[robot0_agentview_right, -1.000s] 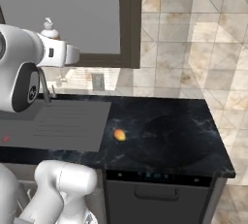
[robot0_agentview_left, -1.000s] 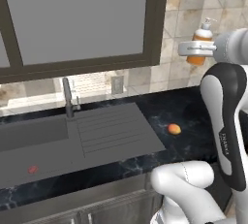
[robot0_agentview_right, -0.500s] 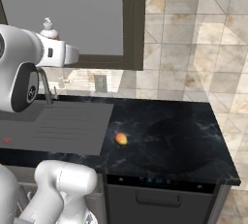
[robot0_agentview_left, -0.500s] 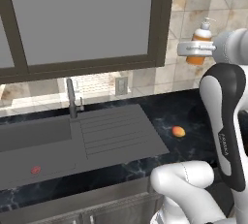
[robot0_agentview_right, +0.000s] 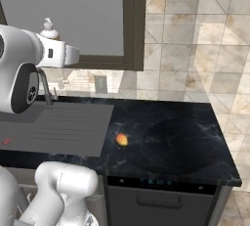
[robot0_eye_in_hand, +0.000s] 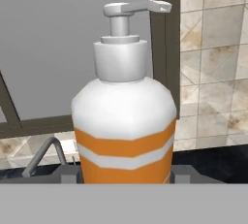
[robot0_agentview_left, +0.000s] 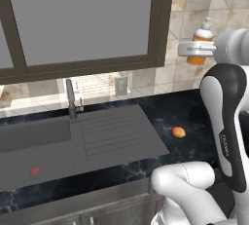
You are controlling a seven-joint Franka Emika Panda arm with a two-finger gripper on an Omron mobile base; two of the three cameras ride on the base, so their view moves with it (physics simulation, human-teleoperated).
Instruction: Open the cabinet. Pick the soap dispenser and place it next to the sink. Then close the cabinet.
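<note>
Base shifted; tool (robot0_agentview_left: 190, 49) grips dispenser (robot0_agentview_left: 201, 46).

soap dispenser (robot0_agentview_left: 201, 43) right of cabinet (robot0_agentview_left: 87, 22), sink (robot0_agentview_left: 29, 139) below (faucet (robot0_agentview_left: 72, 99) behind)

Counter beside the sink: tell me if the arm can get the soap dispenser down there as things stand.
Probably yes. The gripper holds the soap dispenser high and upright, right of the sink. The dark counter below carries one small orange thing, leaving free room beside the drainboard.
</note>
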